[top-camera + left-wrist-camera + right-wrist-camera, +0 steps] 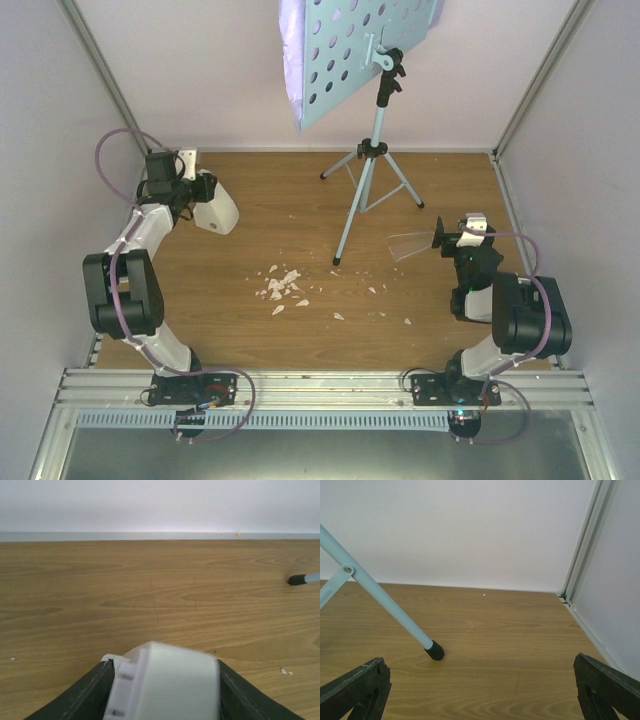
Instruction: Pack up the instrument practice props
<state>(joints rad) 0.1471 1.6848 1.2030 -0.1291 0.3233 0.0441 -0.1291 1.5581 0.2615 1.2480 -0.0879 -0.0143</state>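
The light-blue music stand [375, 120] stands at the back middle on thin tripod legs, its perforated desk [355, 50] tilted. Pale lilac sheet-music pages [291, 60] show along the desk's left edge. My left gripper [205, 192] at the back left is shut on the white metronome [219, 210], which is held up clear of the table. In the left wrist view the metronome [165, 685] fills the gap between the fingers [95, 690]. My right gripper [438, 238] is open and empty, to the right of the stand's right-hand leg. That leg's black foot [435, 651] shows in the right wrist view.
Small white crumbs [283, 285] are scattered on the wooden table in front of the stand. A faint translucent shape [408, 246] shows just left of my right gripper. Walls and metal frame posts [580, 555] close in the back and sides. Another stand foot [298, 579] shows at the right of the left wrist view.
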